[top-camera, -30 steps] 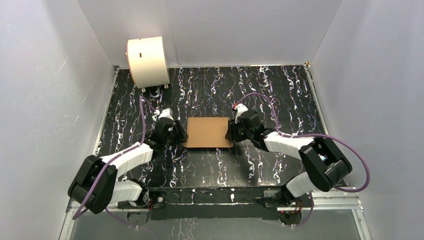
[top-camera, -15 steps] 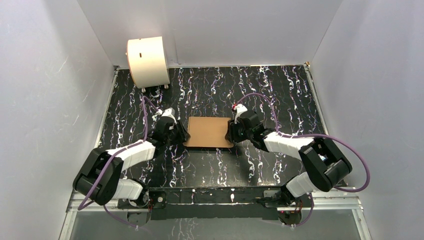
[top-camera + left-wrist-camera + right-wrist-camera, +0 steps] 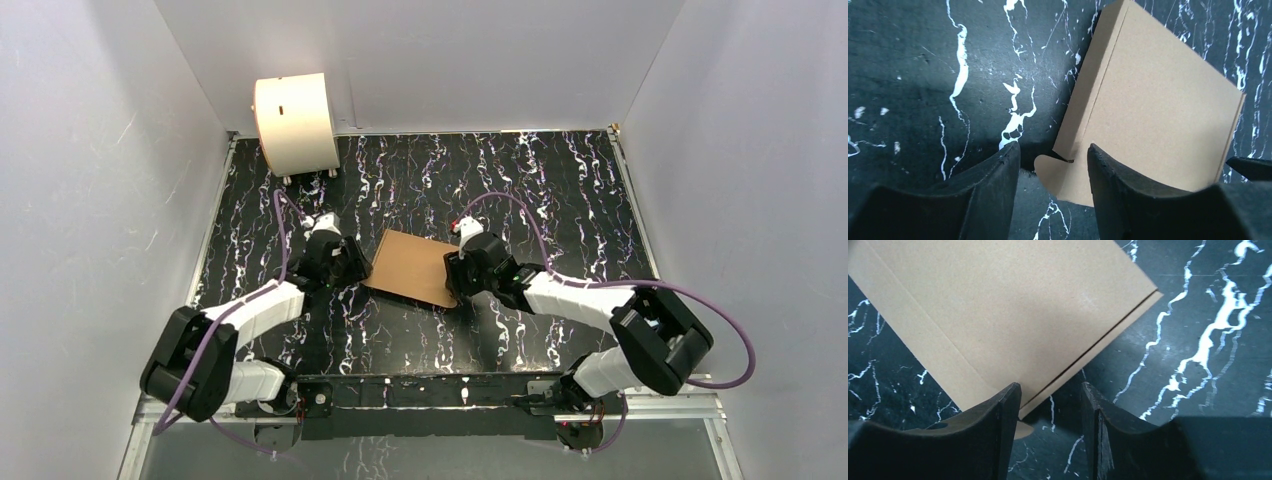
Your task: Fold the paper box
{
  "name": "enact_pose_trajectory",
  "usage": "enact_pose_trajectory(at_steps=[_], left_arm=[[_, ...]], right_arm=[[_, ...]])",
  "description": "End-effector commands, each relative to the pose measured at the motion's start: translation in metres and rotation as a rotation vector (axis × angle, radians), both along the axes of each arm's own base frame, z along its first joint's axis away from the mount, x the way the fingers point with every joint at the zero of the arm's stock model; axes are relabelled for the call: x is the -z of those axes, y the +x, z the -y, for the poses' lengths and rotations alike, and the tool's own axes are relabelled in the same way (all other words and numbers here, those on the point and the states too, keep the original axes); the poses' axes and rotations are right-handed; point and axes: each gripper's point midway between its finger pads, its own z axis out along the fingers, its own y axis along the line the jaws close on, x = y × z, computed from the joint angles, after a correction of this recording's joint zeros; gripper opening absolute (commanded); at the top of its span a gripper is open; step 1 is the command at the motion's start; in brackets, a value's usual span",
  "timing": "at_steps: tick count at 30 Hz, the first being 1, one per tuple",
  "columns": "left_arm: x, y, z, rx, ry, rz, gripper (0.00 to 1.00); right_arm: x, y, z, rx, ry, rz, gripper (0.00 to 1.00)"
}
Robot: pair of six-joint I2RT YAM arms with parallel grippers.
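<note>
Cardboard, flat and skewed, lies on the black marbled surface (image 3: 570, 200): the paper box (image 3: 410, 268) rests between the two arms. The left gripper (image 3: 1053, 156), jaws parted, straddles a rounded corner tab at the box's left edge. The right gripper (image 3: 1050, 392), likewise parted, straddles the right edge, clamping nothing.

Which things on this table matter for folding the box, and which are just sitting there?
For the job: cardboard box, left end effector, right end effector.
Just lying about: white drum at the far left corner.
</note>
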Motion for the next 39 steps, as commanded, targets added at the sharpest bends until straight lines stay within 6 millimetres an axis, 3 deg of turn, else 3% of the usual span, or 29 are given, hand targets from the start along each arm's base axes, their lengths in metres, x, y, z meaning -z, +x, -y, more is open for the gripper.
enact_pose_trajectory(at_steps=[1,4,7,13,19,29,36,39], left_arm=[[-0.038,0.008,-0.009,-0.045,-0.005,0.084,0.53],[-0.051,0.002,-0.014,-0.069,-0.041,0.121,0.61],[-0.052,-0.007,-0.021,-0.096,-0.058,0.126,0.7],[-0.04,-0.021,-0.036,-0.169,-0.089,0.109,0.79],[-0.028,-0.025,-0.064,-0.304,-0.051,0.064,0.86],[-0.01,-0.032,-0.095,-0.439,-0.018,0.02,0.9],[-0.016,-0.029,-0.091,-0.413,-0.034,0.029,0.9],[-0.022,-0.028,-0.09,-0.404,-0.041,0.045,0.9]], right_arm=[[-0.037,0.019,0.008,0.015,-0.068,0.128,0.58],[-0.051,0.017,0.003,-0.046,-0.088,0.171,0.62],[-0.062,0.01,-0.016,-0.167,-0.109,0.233,0.65],[-0.06,-0.011,-0.053,-0.389,-0.265,0.344,0.69],[-0.057,-0.023,-0.082,-0.524,-0.422,0.474,0.73],[-0.023,-0.027,-0.098,-0.597,-0.641,0.553,0.72],[-0.006,-0.014,-0.098,-0.539,-0.795,0.672,0.65],[-0.002,-0.012,-0.097,-0.525,-0.826,0.685,0.58]])
